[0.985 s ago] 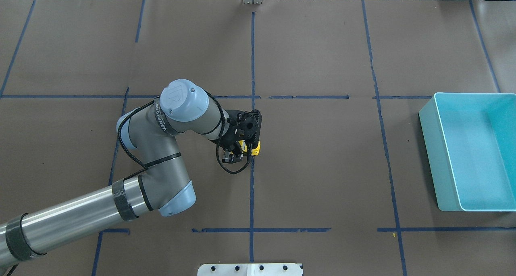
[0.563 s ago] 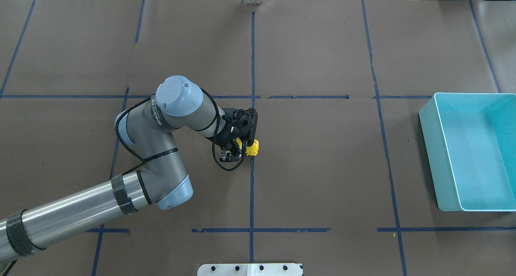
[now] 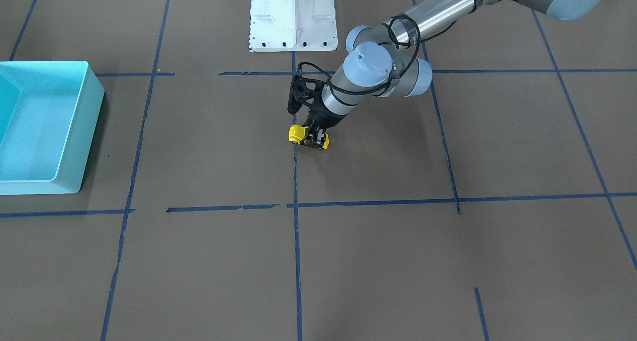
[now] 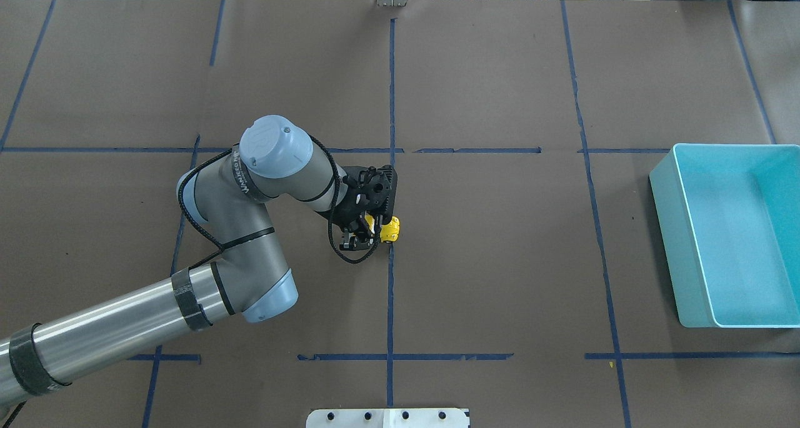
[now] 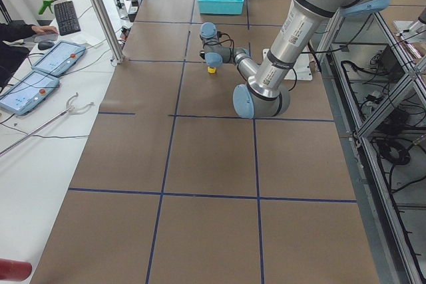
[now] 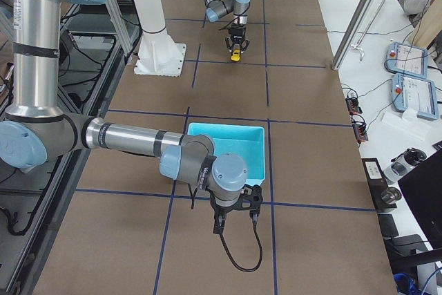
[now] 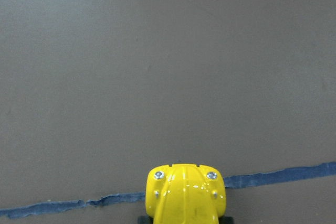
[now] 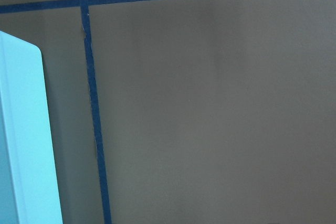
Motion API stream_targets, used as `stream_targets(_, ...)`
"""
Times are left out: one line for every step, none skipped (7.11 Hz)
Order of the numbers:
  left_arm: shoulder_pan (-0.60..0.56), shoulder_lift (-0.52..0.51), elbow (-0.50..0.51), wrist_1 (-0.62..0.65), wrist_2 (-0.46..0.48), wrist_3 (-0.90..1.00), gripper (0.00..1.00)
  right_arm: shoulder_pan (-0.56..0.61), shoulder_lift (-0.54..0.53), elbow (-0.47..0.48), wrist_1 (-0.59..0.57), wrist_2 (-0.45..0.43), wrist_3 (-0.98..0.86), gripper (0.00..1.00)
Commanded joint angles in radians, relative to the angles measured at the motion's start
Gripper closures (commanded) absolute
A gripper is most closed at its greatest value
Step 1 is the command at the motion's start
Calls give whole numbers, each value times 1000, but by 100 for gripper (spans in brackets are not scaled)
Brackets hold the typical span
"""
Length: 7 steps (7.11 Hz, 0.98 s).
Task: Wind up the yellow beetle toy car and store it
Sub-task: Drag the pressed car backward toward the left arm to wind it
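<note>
Shifted slightly leftward, left end effector (image 3: 315,138) stays clamped narrowly on yellow beetle toy car (image 3: 297,133).

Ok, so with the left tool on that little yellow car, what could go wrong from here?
The left tool pinches the yellow beetle toy car on the table; its glossy, rounded body might slip or twist free. If released here once wound, it could shoot off across the table. The turquoise bin sits far off on the table, so a long carry is likely.
</note>
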Motion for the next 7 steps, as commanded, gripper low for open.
stream_targets(0,2,4,1,-2,-4,100,0,0,0,0,0,0,0)
stream_targets(0,11,6,0,-2,-2,100,0,0,0,0,0,0,0)
stream_targets(-4,13,6,-3,-2,2,100,0,0,0,0,0,0,0)
stream_targets(-13,26,5,-8,-20,5,100,0,0,0,0,0,0,0)
stream_targets(-40,49,5,-37,-58,5,100,0,0,0,0,0,0,0)
stream_targets(-57,75,5,-75,-83,5,100,0,0,0,0,0,0,0)
stream_targets(-75,103,5,-113,-104,7,100,0,0,0,0,0,0,0)
